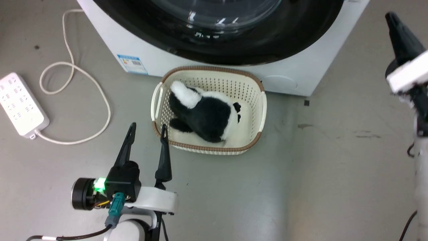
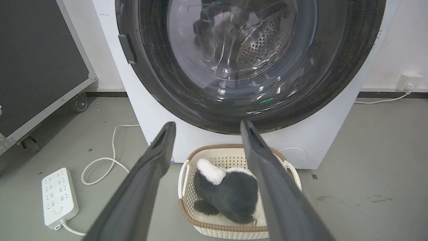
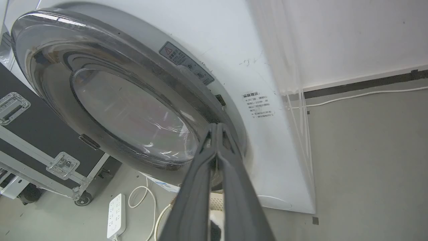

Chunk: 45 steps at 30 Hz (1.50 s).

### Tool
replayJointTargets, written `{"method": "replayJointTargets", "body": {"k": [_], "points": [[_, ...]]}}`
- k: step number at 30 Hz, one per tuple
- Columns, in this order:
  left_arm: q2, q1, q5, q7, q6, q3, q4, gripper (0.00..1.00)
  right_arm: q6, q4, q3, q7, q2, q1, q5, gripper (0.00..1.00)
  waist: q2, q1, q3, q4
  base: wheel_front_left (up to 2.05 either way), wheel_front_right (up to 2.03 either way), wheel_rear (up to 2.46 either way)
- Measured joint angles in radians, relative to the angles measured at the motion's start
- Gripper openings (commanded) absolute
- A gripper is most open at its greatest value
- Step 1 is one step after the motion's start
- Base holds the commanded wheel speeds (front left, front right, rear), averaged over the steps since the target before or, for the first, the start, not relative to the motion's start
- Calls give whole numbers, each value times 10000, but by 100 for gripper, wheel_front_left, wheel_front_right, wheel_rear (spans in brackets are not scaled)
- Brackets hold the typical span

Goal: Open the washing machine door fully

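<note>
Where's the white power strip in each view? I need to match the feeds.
Head view: the power strip lies at the far left, mid-height.
Left wrist view: lower left corner.
Right wrist view: bottom edge, left of centre.
Shared landmark: the washing machine door, above it in each picture.

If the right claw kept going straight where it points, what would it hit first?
Most likely the rim of the door, just ahead of the right claw; depth is unclear.
</note>
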Motion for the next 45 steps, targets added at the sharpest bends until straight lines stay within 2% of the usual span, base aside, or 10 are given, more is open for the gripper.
{"method": "replayJointTargets", "body": {"k": [16,31,39,45], "points": [[0,-364,-100,-345,336,-468,-81,100,-2,2539,-761,2754,-267,-2817,1333,0,0,0,889,560,0,0,0],[2,-758,-431,-711,798,-1064,-192,100,-6,5645,-2196,4830,-915,-6151,2217,0,0,0,1672,1280,0,0,0],[2,-1047,-477,-869,1037,-1244,-251,100,-19,6416,-2681,5641,-988,-7292,2669,0,0,0,2130,1500,0,0,0],[2,-1151,-514,-974,1124,-1337,-249,100,-21,6665,-2828,6493,-1189,-7408,2928,0,0,0,2195,1547,0,0,0]]}}
